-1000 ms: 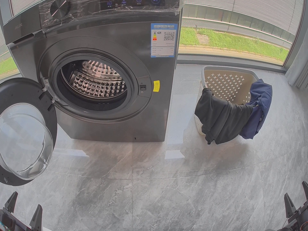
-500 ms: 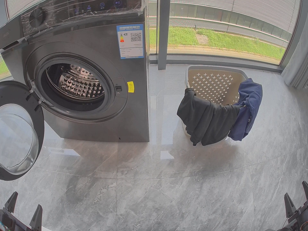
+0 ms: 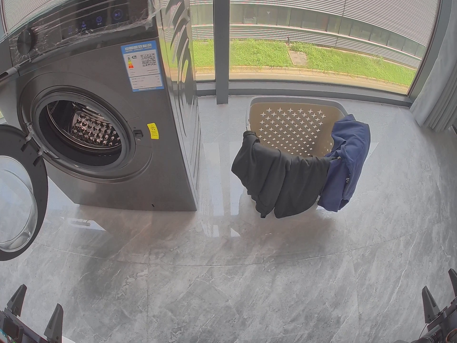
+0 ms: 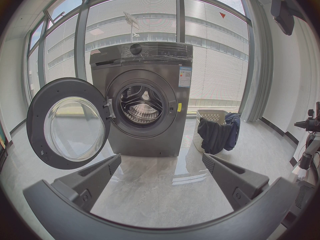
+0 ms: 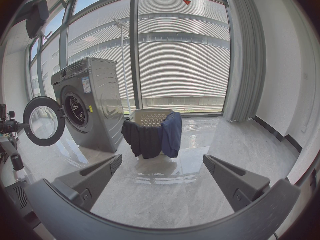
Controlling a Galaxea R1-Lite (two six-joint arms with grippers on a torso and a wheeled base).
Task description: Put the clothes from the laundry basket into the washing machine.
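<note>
Basket (image 3: pixel 296 122) is sitting on the floor (image 3: pixel 238 282) just right of the washer (image 3: pixel 164 167), near the window (image 3: pixel 309 34), with a black garment (image 3: pixel 281 179) hanging over its front rim and a blue garment (image 3: pixel 347 163) draping over its right corner, the two touching. Washer door (image 3: pixel 19 194) is standing swung wide open on the left, drum (image 3: pixel 90 129) showing through the opening. Left gripper (image 3: pixel 39 297) and right gripper (image 3: pixel 438 280) are both hanging low over the floor, well apart from the basket, jaws spread wide and gripping nothing.
</note>
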